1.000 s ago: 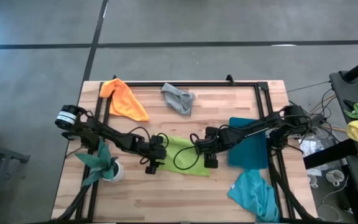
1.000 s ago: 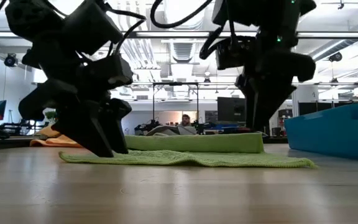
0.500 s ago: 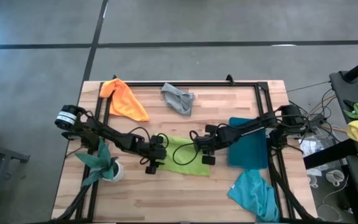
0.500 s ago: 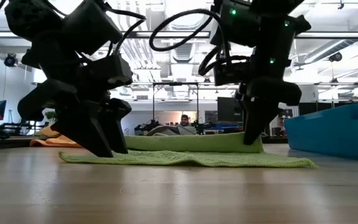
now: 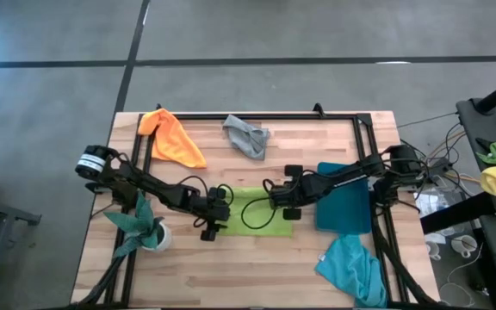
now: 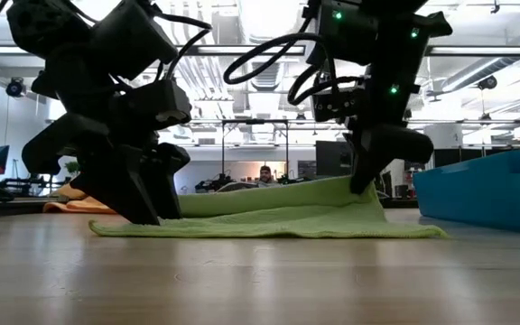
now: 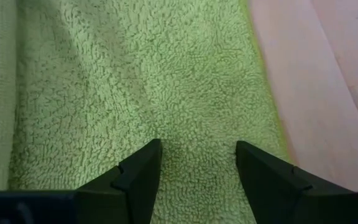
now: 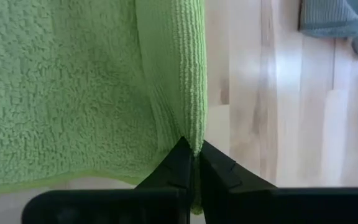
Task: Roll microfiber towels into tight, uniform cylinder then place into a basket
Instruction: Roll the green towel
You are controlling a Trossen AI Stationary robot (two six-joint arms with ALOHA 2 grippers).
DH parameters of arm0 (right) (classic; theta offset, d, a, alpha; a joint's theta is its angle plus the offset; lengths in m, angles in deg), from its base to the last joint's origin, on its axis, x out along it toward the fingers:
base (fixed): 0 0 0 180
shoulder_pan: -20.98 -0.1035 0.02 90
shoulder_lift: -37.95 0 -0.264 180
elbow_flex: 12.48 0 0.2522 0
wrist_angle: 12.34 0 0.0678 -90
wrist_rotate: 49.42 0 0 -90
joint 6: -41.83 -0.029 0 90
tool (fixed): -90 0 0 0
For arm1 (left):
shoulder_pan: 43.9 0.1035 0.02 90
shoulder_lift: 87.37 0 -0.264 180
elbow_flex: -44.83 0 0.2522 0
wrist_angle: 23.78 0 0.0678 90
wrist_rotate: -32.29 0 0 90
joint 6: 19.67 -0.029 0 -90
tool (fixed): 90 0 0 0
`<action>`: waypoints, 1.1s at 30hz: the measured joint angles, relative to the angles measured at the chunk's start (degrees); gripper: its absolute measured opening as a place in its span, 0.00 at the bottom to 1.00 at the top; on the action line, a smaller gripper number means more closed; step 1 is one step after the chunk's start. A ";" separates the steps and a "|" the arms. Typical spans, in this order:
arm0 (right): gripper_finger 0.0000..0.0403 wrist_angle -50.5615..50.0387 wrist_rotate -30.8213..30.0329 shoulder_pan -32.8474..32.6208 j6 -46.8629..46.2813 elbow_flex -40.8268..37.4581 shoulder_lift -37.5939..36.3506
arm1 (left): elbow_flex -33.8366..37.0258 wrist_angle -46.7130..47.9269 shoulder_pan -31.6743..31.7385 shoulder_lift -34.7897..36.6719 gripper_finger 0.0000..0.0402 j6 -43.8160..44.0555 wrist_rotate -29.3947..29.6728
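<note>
My right hand [image 8: 191, 163] pinched shut on lime green towel [image 5: 261, 212] edge, lifting it; towel stretches leftward toward my half-open left hand [image 7: 197, 163], pinning opposite end on desk [image 5: 231, 275].

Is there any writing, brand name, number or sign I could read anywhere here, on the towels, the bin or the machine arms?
None can be read.
lime green towel: no label or print shows.
blue bin: plain walls, no marking visible.
left gripper and right gripper: dark housings, no lettering legible.
Room behind the table in the low view: screens and fittings are too small and blurred to read.
</note>
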 joint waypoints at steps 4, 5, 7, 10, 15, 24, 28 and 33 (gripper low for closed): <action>0.02 1.38 0.82 -0.60 1.09 -0.97 1.52 | 0.00 0.09 0.00 0.05 0.48 0.03 -0.06; 0.03 1.52 1.89 -0.81 1.59 -1.06 2.22 | 0.02 0.21 0.00 0.11 0.48 0.21 -0.16; 0.04 2.47 3.89 -1.17 2.00 -1.06 3.32 | 0.04 0.32 0.00 0.31 0.48 1.39 -0.27; 0.09 2.97 5.13 -1.67 1.78 -0.99 4.25 | 0.09 0.50 0.02 0.67 0.48 2.40 -0.45; 0.19 2.79 5.74 -2.06 1.54 0.13 3.74 | 0.20 0.92 0.04 1.14 0.48 2.97 -0.49; 0.21 2.68 9.88 -2.84 4.92 2.10 3.32 | 0.20 0.83 0.07 1.14 0.48 2.99 -0.17; 0.06 2.70 9.65 -3.56 4.97 1.94 3.49 | 0.20 1.11 0.07 1.16 0.48 3.06 -0.01; 0.03 2.59 5.29 -5.73 5.98 1.85 5.18 | 0.07 2.52 0.08 1.40 0.48 3.44 0.06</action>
